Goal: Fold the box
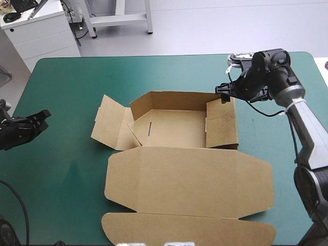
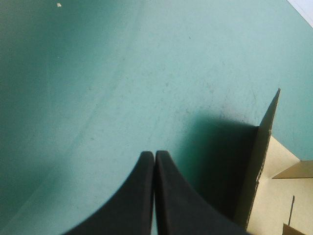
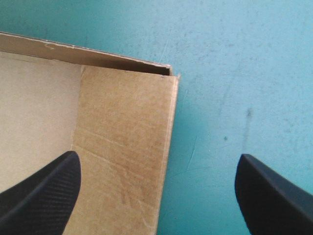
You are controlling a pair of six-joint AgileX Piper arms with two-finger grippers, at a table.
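Roughly where things lie: the box [image 1: 177,128] sits mid-desk [image 1: 66,82] on the teal-green cover, an open tray with its long side running left to right.
Lid: the lid [image 1: 189,179] lies flat, stretching from the tray toward the robot.
Left flap: the left flap [image 1: 107,123] is splayed outward, not yet raised.
Right wall: the right wall [image 1: 223,123] stands up.
Right hand: the right hand [image 3: 157,155] is spread over that wall's far corner, one finger above the board, the other above bare cover; it is the nearer arm.
Left hand: the left hand [image 2: 154,154] is pressed together, empty, near the desk's left edge, with the flap ahead of it.
Hard to tell: whether the right hand touches the board; the lid's near edge is cut off.
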